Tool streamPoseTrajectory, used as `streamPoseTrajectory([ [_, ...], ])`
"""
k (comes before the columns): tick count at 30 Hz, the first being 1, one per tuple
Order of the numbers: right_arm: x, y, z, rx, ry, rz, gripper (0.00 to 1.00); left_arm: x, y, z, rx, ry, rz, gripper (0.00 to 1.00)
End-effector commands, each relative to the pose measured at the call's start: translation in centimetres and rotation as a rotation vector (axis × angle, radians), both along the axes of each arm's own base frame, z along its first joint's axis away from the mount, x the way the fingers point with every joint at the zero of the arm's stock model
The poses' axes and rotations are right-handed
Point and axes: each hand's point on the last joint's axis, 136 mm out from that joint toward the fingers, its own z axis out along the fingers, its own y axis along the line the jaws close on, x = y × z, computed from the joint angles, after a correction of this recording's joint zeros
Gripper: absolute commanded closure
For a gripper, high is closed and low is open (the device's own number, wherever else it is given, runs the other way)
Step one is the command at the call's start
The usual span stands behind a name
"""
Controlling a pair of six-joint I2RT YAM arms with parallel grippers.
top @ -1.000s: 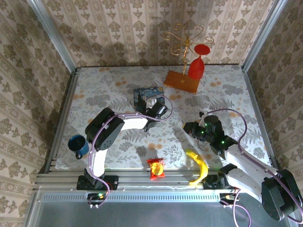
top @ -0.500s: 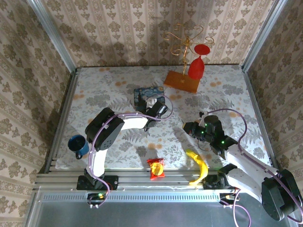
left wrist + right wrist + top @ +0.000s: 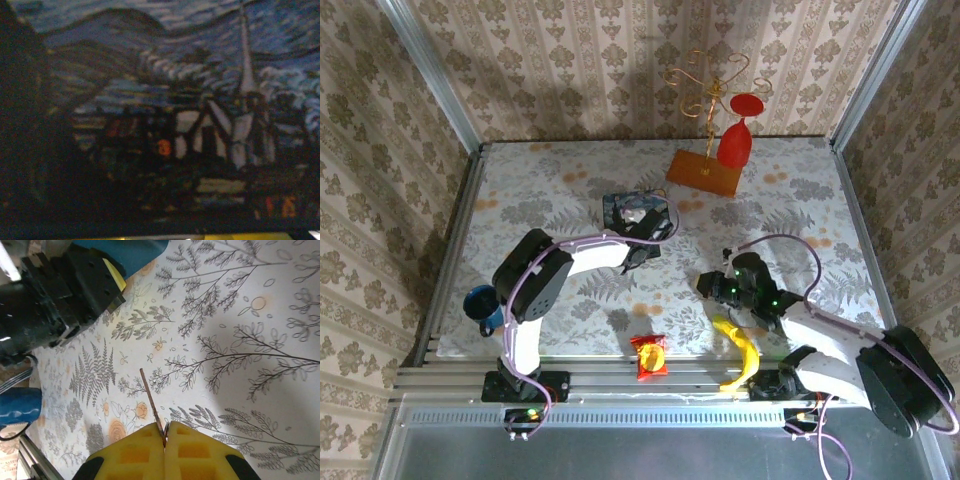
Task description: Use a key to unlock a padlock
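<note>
The right end effector [image 3: 165, 429] is pinching the key [image 3: 151, 401], whose long axis is projecting straight beyond its pads; the left end effector is holding the Starry Night picture.

We are observing the key [image 3: 151, 402] as a thin brownish strip, edge-on, pinched between the yellow pads [image 3: 132, 447] of the right gripper [image 3: 164, 434], tip projecting over the leaf-printed cloth [image 3: 240, 315].

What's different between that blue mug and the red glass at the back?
The blue mug stands upright, mouth up, at the near left edge of the table; the red glass is upside down, foot up, at the far side by a gold wire stand. The mug is squat; the glass has a stem. Both are drinking vessels.
</note>
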Motion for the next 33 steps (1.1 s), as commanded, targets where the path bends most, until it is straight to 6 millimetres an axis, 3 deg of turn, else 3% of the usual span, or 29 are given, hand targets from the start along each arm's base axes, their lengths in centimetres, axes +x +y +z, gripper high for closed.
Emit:
streamPoseTrajectory([
  [1, 1.3, 1.3, 1.1, 0.004, -0.1, 0.035, 1.0, -1.0, -1.0, 1.7, -0.13, 0.065, 0.058, 1.0],
  [15, 3.7, 5.0, -1.4, 0.039, -0.114, 0.125, 1.0, 0.7, -2.6, 2.1, -0.305, 0.103, 0.116, 1.0],
  [21, 5.1, 6.8, -2.0, 0.057, -0.132, 0.16, 1.0, 0.8, -2.6, 2.5, -0.353, 0.117, 0.126, 1.0],
  [33, 6.8, 8.4, -3.3, 0.062, -0.143, 0.169, 1.0, 0.8, -2.3, 2.7, -0.377, 0.125, 0.131, 1.0],
])
